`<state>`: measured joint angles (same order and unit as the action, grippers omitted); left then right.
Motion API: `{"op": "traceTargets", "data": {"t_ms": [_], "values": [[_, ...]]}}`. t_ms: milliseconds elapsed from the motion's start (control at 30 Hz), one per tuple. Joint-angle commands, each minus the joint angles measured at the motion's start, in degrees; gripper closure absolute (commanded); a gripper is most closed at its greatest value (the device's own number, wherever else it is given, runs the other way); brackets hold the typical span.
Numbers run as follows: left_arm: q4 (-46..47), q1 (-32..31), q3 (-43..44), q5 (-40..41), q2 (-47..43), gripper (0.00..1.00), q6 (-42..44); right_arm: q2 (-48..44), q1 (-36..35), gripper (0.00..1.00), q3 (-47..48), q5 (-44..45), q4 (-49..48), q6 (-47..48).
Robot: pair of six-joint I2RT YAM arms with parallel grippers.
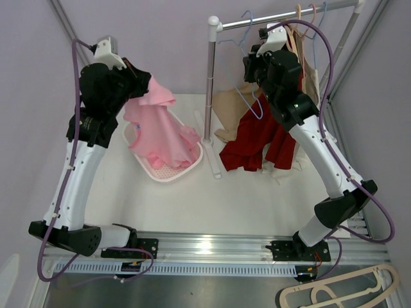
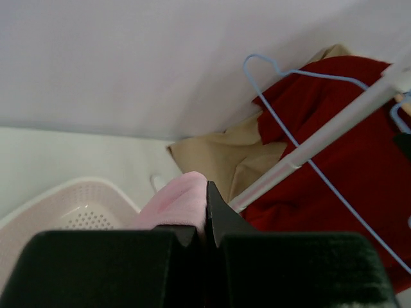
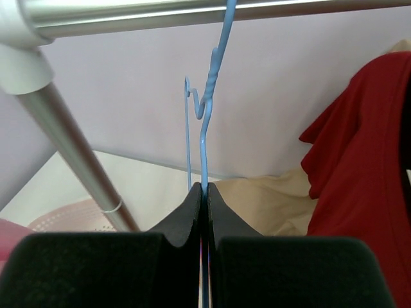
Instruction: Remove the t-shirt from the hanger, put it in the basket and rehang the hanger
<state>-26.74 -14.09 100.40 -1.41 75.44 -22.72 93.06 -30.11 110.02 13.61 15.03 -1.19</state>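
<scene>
The pink t-shirt (image 1: pixel 157 125) hangs from my left gripper (image 1: pixel 144 83), which is shut on its top edge; its lower end lies in the pink basket (image 1: pixel 168 178). In the left wrist view the pink cloth (image 2: pixel 176 202) is pinched at my left gripper (image 2: pixel 207 192). My right gripper (image 1: pixel 255 69) is shut on the blue wire hanger (image 1: pixel 255 106), whose hook is over the silver rail (image 1: pixel 282 18). In the right wrist view the hanger's neck (image 3: pixel 205 141) rises out of my right gripper (image 3: pixel 204 190). The pink t-shirt is off the hanger.
A red garment (image 1: pixel 257 138) and a beige garment (image 1: pixel 228 109) hang and drape by the rack's upright pole (image 1: pixel 209 83). More hangers with beige clothes (image 1: pixel 309 58) hang at the rail's right end. A beige plastic hanger (image 1: pixel 340 292) lies at the bottom right.
</scene>
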Motion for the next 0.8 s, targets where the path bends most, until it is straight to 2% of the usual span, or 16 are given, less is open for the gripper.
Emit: {"op": "traceTargets", "data": {"t_ms": [0,267,300,333,367,400,500,533,567,767], "values": [[3.3,0.6,-4.3,4.7,-4.5,0.99,-3.6,-3.6,-1.6,1.0,-0.6,-4.6,-2.1,-0.6],[-1.2,0.6,-11.1,10.2,-2.9,0.99,-6.5,-5.0,-5.9,1.0,-1.9,-8.8,0.1,0.9],[-1.8,0.6,-11.3,11.0,-2.7,0.96,-6.9,-4.7,-7.0,0.99,-1.8,-7.5,0.7,0.9],[-2.0,0.6,-11.4,10.9,-2.4,0.85,-6.9,-4.6,-7.2,0.87,-1.4,-6.8,1.6,0.9],[-2.3,0.6,-11.3,10.6,-2.1,0.66,-6.9,-4.6,-7.3,0.74,-1.4,-6.2,1.6,0.9],[-2.4,0.6,-11.5,10.3,-1.8,0.53,-6.9,-4.6,-7.3,0.66,-1.4,-6.0,1.8,0.9],[-1.7,0.6,-11.7,9.8,-2.0,0.29,-6.9,-4.6,-7.3,0.63,-0.8,-3.8,2.5,1.0],[-1.6,0.6,-11.7,9.9,-2.4,0.24,-6.9,-4.6,-7.3,0.51,-0.6,-3.0,2.6,1.8],[-1.4,0.6,-11.5,9.9,-2.6,0.2,-6.6,-4.6,-7.2,0.51,-0.2,-2.6,3.1,2.4],[-3.0,0.5,-8.8,10.0,-4.1,0.16,-5.1,-4.9,-6.9,0.5,4.2,2.5,6.1,4.1]]}}
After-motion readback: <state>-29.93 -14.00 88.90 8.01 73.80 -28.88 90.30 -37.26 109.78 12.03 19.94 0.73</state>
